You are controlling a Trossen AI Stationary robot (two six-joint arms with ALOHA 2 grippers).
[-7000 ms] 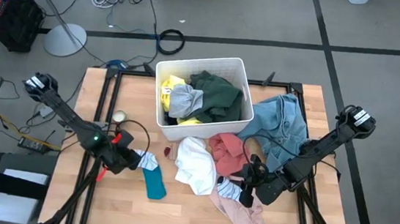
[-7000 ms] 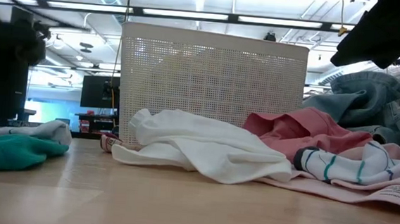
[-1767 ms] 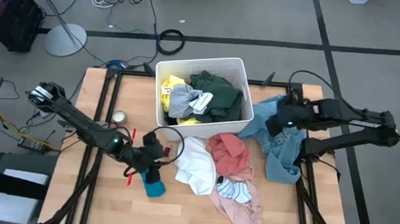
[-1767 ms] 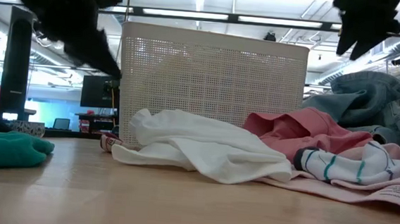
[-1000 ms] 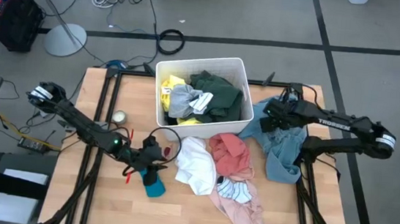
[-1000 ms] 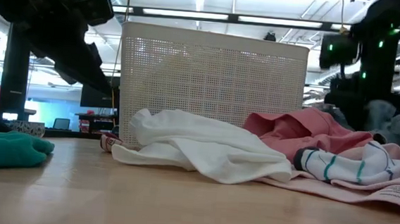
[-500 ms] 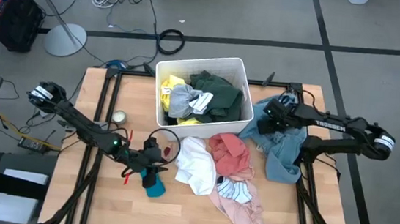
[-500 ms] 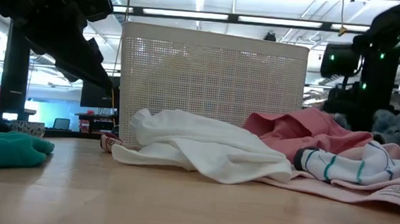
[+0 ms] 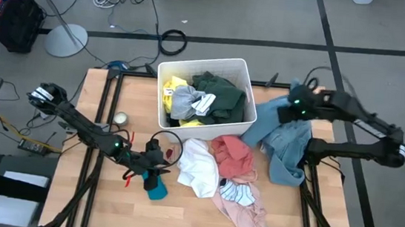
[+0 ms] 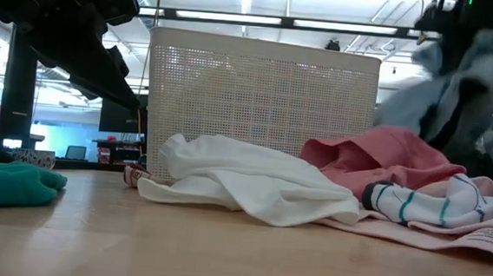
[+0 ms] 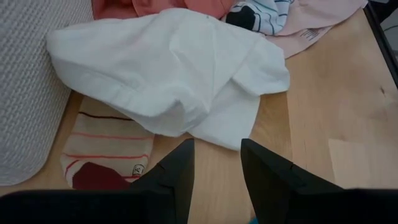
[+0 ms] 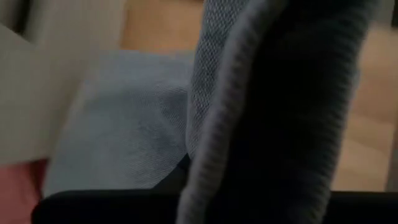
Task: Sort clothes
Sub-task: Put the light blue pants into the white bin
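We take the white bin (image 9: 203,121) as landmark; it already holds dark green, yellow and grey pieces. Just right of it, the right gripper (image 9: 298,108) is clamped on the light blue denim garment (image 9: 285,140), whose upper part hangs lifted while the rest trails on the table. We judge denim the heaviest, stiffest piece here: it will drag and swing, so a hold on a thick fold or seam suits it. In front of the bin lie the white garment (image 9: 197,165), the pink-red one (image 9: 232,155) and a striped piece (image 9: 238,193), all soft and light. Front-left of the bin, the left gripper (image 11: 214,168) hovers with fingers apart, empty, beside a teal cloth (image 9: 156,189).
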